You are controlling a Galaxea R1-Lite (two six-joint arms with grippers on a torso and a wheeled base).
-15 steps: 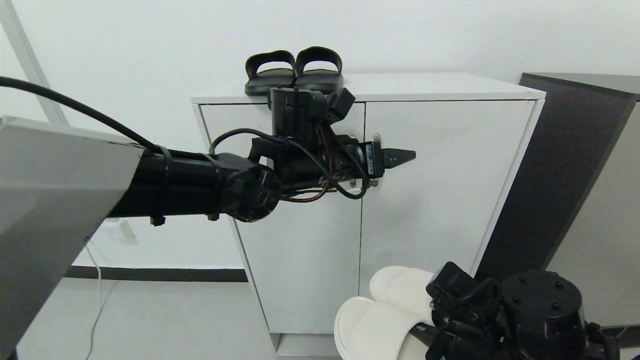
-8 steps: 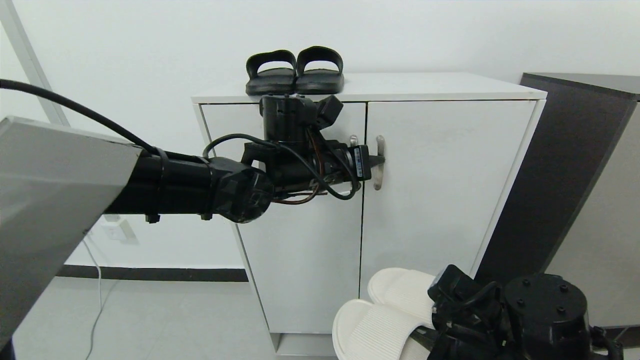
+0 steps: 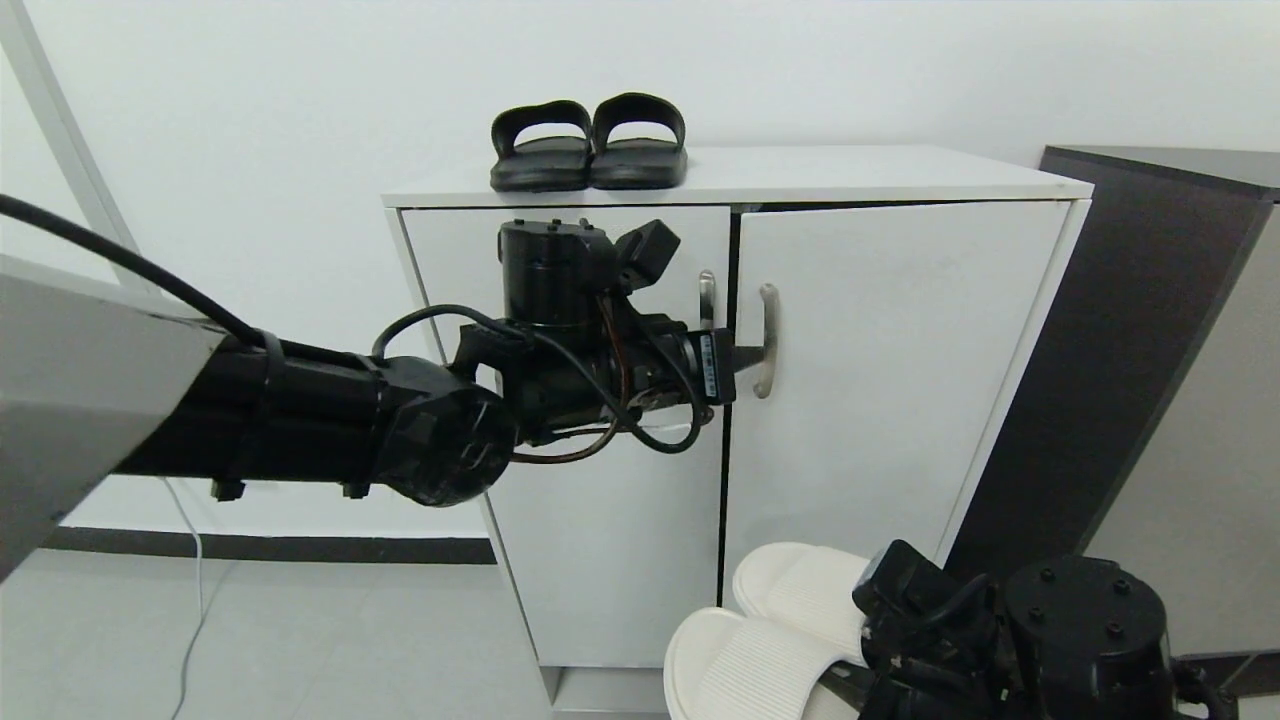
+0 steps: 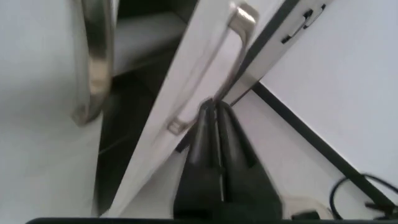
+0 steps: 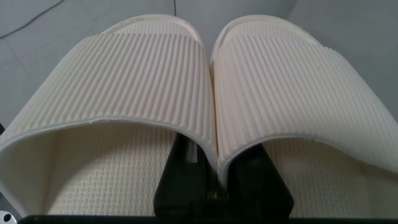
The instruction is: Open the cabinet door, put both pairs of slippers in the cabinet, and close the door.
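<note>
Against the white wall, the left gripper, fingers together, is hooking the upright handle of the ajar cabinet door, at its 9 o'clock. The right gripper is clamping the white slippers.

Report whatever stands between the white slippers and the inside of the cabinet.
The white right-hand cabinet door does: it is only a crack ajar, with the left gripper hooked behind its metal bar handle. The ribbed white slippers, held by the right gripper, sit low in front of it.
</note>
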